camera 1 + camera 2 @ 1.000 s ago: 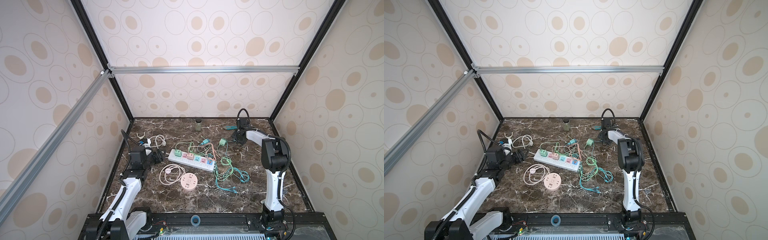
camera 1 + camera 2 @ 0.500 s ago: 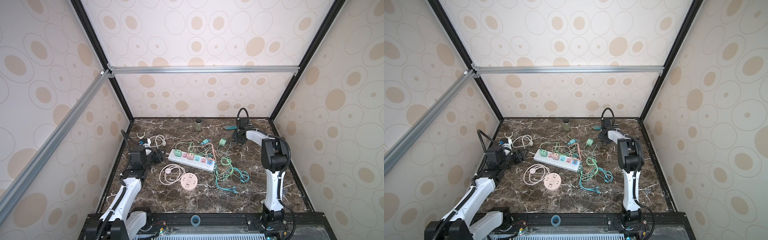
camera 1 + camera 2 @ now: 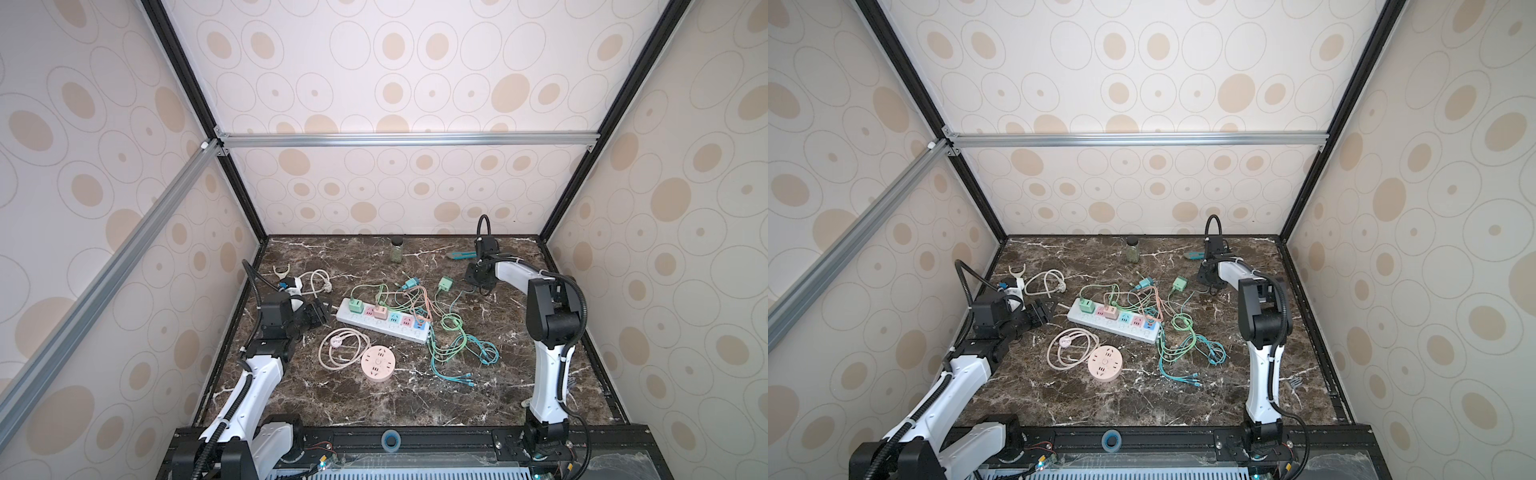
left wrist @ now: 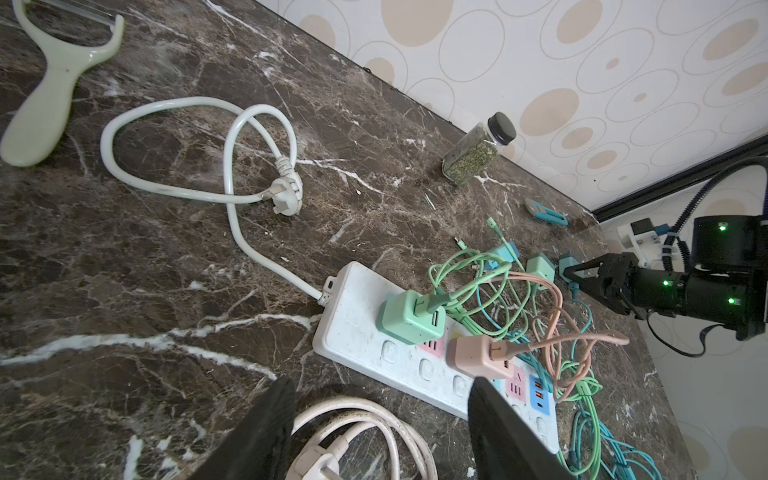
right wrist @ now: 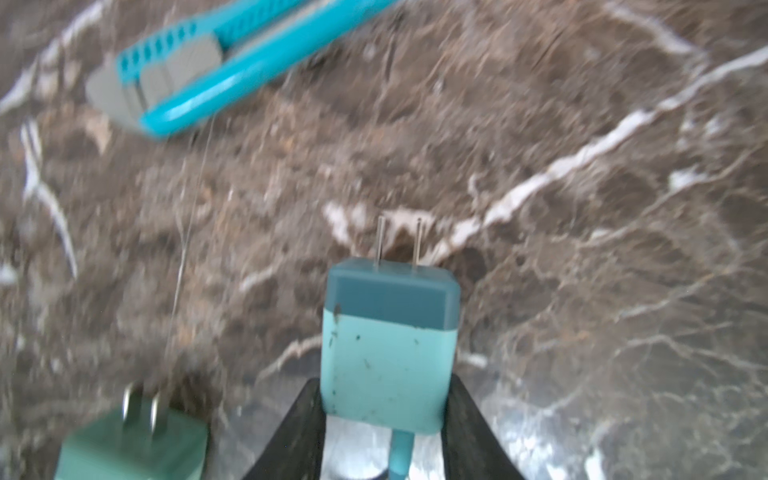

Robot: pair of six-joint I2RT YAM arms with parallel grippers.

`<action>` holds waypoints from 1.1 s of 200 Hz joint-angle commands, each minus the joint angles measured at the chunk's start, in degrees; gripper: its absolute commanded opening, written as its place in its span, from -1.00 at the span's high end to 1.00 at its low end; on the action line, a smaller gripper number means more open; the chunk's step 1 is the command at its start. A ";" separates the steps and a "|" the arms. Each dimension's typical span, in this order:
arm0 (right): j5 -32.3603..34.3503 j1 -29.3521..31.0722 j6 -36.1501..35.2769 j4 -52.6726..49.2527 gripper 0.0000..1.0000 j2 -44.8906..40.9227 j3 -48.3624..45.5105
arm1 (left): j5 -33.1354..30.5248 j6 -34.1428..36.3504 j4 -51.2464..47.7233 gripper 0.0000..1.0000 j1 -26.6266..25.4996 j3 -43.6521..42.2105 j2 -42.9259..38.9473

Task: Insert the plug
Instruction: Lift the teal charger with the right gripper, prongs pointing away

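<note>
The right gripper [image 5: 384, 399] is clamped on the teal plug [image 5: 390, 345]. Its black fingers [image 5: 305, 415] press flat against the two side faces near the cable end, so the two prongs stick out free ahead of the jaws, likely to leave them clear for a socket. The pair sits near the far right corner of the bench [image 3: 374, 399], just beside a green plug [image 5: 129, 446] lying loose, and near a blue cutter [image 5: 232, 70] toward the far edge.

The power strip [image 3: 384, 328] lies mid-bench, well apart from the teal plug. A tangle of cables [image 3: 451, 336] lies between them and drapes over the strip's right end, and it looks like the main snag on the way. The left gripper [image 4: 382, 386] hovers with jaws apart at the strip's left end, probably to steady it. The near half of the bench is mostly bare, save a round pink socket [image 3: 377, 365].
</note>
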 commanded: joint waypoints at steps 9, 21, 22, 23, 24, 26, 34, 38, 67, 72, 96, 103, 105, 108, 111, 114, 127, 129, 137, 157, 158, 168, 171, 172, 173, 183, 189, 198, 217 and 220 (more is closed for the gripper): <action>-6.47 -0.08 -7.24 -7.68 0.13 -2.90 -3.17 | 0.60 1.02 0.85 -0.33 0.55 -0.11 -0.52; -8.35 -0.08 -8.38 -8.87 0.12 -3.37 -3.53 | 0.75 0.89 1.00 -0.33 0.52 -0.19 -0.35; -8.46 -0.03 -8.46 -8.97 0.11 -3.41 -3.61 | 0.77 0.89 1.01 -0.33 0.54 -0.19 -0.35; -8.55 -0.06 -8.50 -9.02 0.11 -3.47 -3.65 | 0.78 0.89 1.01 -0.33 0.56 -0.19 -0.34; -8.65 -0.07 -8.57 -9.09 0.11 -3.50 -3.67 | 0.79 0.89 1.02 -0.33 0.56 -0.24 -0.30; -8.89 -0.07 -8.64 -9.20 0.12 -3.64 -3.68 | 0.81 0.89 1.02 -0.33 0.57 -0.25 -0.27; -9.42 -0.05 -9.10 -9.61 0.10 -3.86 -4.02 | 0.94 0.78 1.10 -0.33 0.59 -0.26 -0.10; -9.40 -0.03 -9.32 -9.91 0.09 -3.97 -4.03 | 0.89 0.77 1.15 -0.33 0.52 -0.20 -0.08; -6.68 0.01 -10.80 -11.65 0.02 -3.80 -3.57 | 0.97 0.70 1.23 -0.33 0.50 -0.28 -0.08; -6.31 0.01 -11.06 -11.76 0.00 -3.60 -3.37 | 0.95 0.71 1.26 -0.33 0.55 -0.28 -0.08; -4.91 0.12 -11.14 -11.52 -0.05 -3.02 -3.23 | 0.98 0.62 1.23 -0.33 0.61 -0.37 -0.17; -4.63 0.10 -10.80 -11.35 -0.06 -2.88 -3.25 | 1.00 0.62 1.24 -0.33 0.57 -0.39 -0.14; -4.55 0.10 -10.65 -11.26 -0.07 -2.85 -3.25 | 0.95 0.62 1.12 -0.33 0.52 -0.40 -0.16; -4.48 0.14 -10.53 -11.12 -0.07 -2.77 -3.25 | 0.96 0.62 1.08 -0.33 0.56 -0.37 -0.17; -4.40 0.18 -10.30 -11.03 -0.08 -2.81 -3.25 | 0.97 0.62 1.15 -0.33 0.56 -0.37 -0.21; -4.35 0.20 -10.15 -10.88 -0.09 -2.76 -3.20 | 0.97 0.67 1.07 -0.33 0.55 -0.37 -0.21; -4.56 0.36 -9.28 -10.24 -0.12 -2.83 -3.48 | 0.96 0.71 0.97 -0.33 0.54 -0.36 -0.41; -4.60 0.43 -9.12 -10.09 -0.12 -2.77 -3.46 | 0.94 0.76 0.94 -0.33 0.56 -0.32 -0.42; -4.82 0.61 -8.70 -9.69 -0.14 -2.79 -3.46 | 0.85 0.80 0.93 -0.33 0.49 -0.28 -0.45; -4.30 1.05 -7.34 -9.12 -0.19 -2.58 -3.03 | 0.87 0.89 0.83 -0.33 0.57 -0.29 -0.51; -4.28 1.06 -7.24 -9.05 -0.20 -2.53 -2.96 | 0.88 0.89 0.84 -0.33 0.52 -0.33 -0.51; -4.14 1.24 -6.46 -8.83 -0.22 -2.32 -2.58 | 0.84 0.89 0.89 -0.33 0.52 -0.25 -0.52; -3.96 1.24 -6.25 -8.81 -0.23 -2.26 -2.42 | 0.80 0.88 0.81 -0.33 0.56 -0.28 -0.52; -3.93 1.24 -6.17 -8.76 -0.23 -2.20 -2.35 | 0.84 0.88 0.78 -0.33 0.56 -0.28 -0.52; -3.92 1.28 -6.04 -8.74 -0.23 -2.21 -2.32 | 0.86 0.89 0.81 -0.33 0.57 -0.28 -0.52; -3.42 1.33 -5.20 -8.59 -0.25 -1.94 -1.67 | 0.80 0.89 0.84 -0.33 0.57 -0.29 -0.47; -3.15 1.33 -4.55 -8.44 -0.27 -1.78 -1.38 | 0.92 0.89 0.88 -0.33 0.56 -0.30 -0.41; -2.65 1.33 -3.63 -7.93 -0.28 -1.53 -1.01 | 0.96 0.89 0.80 -0.33 0.56 -0.28 -0.43; -2.15 1.33 -1.96 -7.23 -0.30 -0.78 -0.12 | 0.95 0.89 0.73 -0.33 0.57 -0.33 -0.47; -2.15 1.33 -1.68 -7.07 -0.30 -0.69 0.02 | 0.97 0.89 0.81 -0.33 0.49 -0.29 -0.48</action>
